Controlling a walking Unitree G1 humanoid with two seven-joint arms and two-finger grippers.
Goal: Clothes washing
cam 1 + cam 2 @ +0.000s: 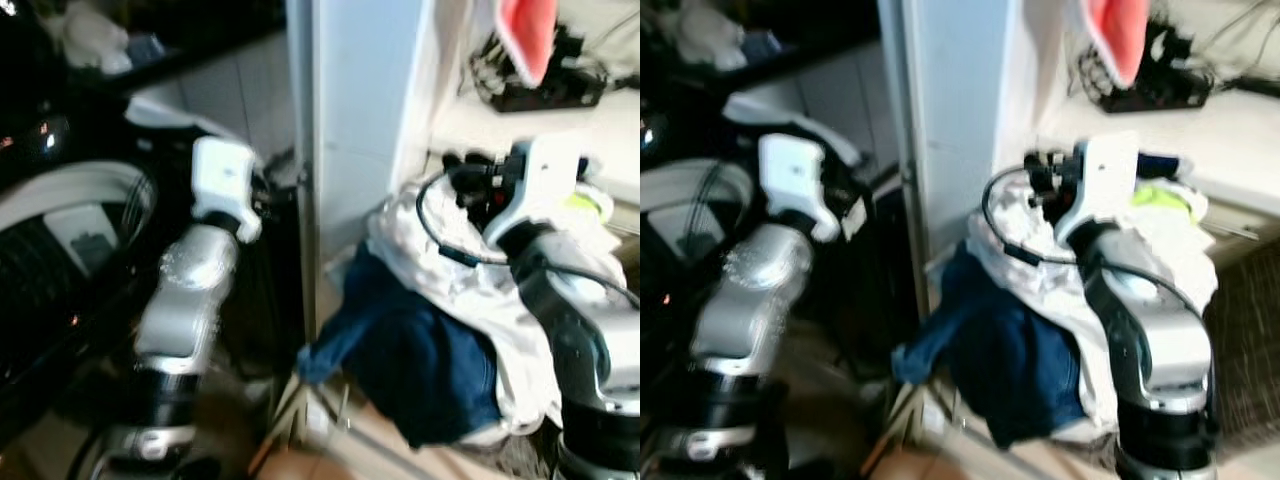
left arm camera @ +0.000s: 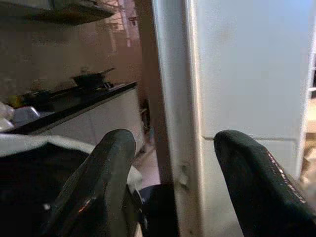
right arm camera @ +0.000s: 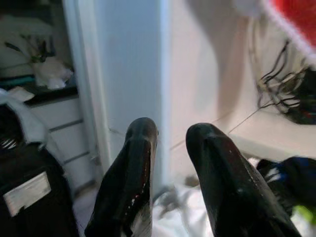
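A heap of laundry lies low on the right: a white cloth (image 1: 470,290) over a dark blue garment (image 1: 425,360), with a yellow-green piece (image 1: 1160,195) at its far side. My right arm (image 1: 575,330) reaches up over this heap, and its gripper (image 3: 172,129) is open with a narrow gap and holds nothing. On the left stands a dark machine with a pale round rim (image 1: 75,190). My left arm (image 1: 190,290) is raised in front of it. The left gripper (image 2: 175,138) is open and empty, pointing at a white upright panel (image 2: 247,74).
The white panel (image 1: 360,120) stands between the machine and the heap. A red-pink item (image 1: 530,35) hangs top right above a white counter with black cables (image 1: 535,85). A dark kitchen worktop (image 2: 64,106) with a pan runs behind. Bare floor (image 1: 330,455) shows below.
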